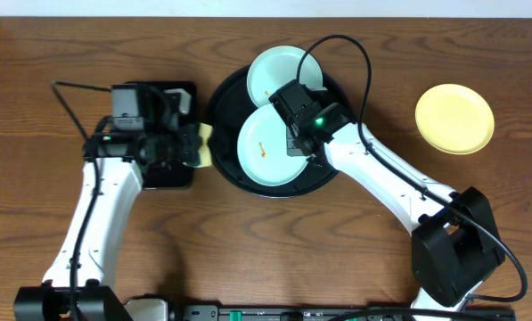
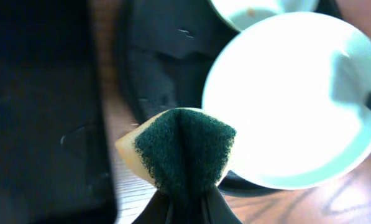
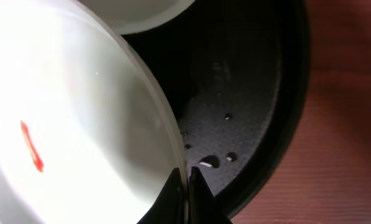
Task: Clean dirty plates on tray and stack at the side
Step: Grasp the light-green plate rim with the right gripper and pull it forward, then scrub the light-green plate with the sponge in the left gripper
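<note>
My right fingers (image 3: 199, 196) are closed tight on the rim of a blue plate (image 1: 264, 147) inside the round tray (image 1: 223, 100). My left fingers (image 2: 219, 208) are closed on a sponge (image 2: 185, 146) just beside that tray. A second blue plate (image 1: 279, 71) lies at the tray's far side. The yellow plate (image 1: 454, 118) sits well apart on the surface (image 1: 355, 259).

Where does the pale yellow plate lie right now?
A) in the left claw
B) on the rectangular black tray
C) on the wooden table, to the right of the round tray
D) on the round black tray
C: the yellow plate lies alone on the table, well apart from the round black tray.
</note>
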Controlling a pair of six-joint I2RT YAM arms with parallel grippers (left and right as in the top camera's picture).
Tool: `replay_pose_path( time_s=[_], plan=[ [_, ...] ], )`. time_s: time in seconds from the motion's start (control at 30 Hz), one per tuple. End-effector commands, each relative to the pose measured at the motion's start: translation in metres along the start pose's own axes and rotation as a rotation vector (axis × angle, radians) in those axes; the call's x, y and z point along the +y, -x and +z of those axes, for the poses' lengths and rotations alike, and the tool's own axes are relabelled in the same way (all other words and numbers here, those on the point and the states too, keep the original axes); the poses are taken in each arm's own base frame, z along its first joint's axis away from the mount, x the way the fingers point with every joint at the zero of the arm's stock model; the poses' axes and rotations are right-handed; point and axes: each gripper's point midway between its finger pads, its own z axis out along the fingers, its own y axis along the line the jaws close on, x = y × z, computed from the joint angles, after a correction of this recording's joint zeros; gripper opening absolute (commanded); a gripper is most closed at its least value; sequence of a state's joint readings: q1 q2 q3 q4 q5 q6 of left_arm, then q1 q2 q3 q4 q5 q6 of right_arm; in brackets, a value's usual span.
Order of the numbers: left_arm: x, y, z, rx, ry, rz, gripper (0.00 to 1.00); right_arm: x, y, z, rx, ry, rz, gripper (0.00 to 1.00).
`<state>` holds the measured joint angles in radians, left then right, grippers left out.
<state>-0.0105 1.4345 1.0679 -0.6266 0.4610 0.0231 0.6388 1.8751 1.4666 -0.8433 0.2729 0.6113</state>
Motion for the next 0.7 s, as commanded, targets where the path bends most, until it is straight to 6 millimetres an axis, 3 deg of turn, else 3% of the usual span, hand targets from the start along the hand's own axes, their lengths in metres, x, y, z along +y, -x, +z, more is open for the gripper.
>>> replay_pose_path(
  time_s=[0.0, 0.27, 0.67],
  plan=[
    [-0.018, -0.006, 0.008, 0.021, -0.036, 0.027, 0.08, 0.002, -0.006, 0.009, 0.057, 0.035, 0.077, 0.01],
    [-0.036, 0.005, 0.013, -0.020, -0.049, -0.019, 0.08, -0.010, -0.016, 0.019, 0.110, 0.020, 0.137, 0.02],
    [-0.052, -0.001, 0.021, -0.008, -0.036, 0.019, 0.08, -0.019, -0.024, 0.032, 0.124, 0.006, 0.129, 0.01]
  ],
)
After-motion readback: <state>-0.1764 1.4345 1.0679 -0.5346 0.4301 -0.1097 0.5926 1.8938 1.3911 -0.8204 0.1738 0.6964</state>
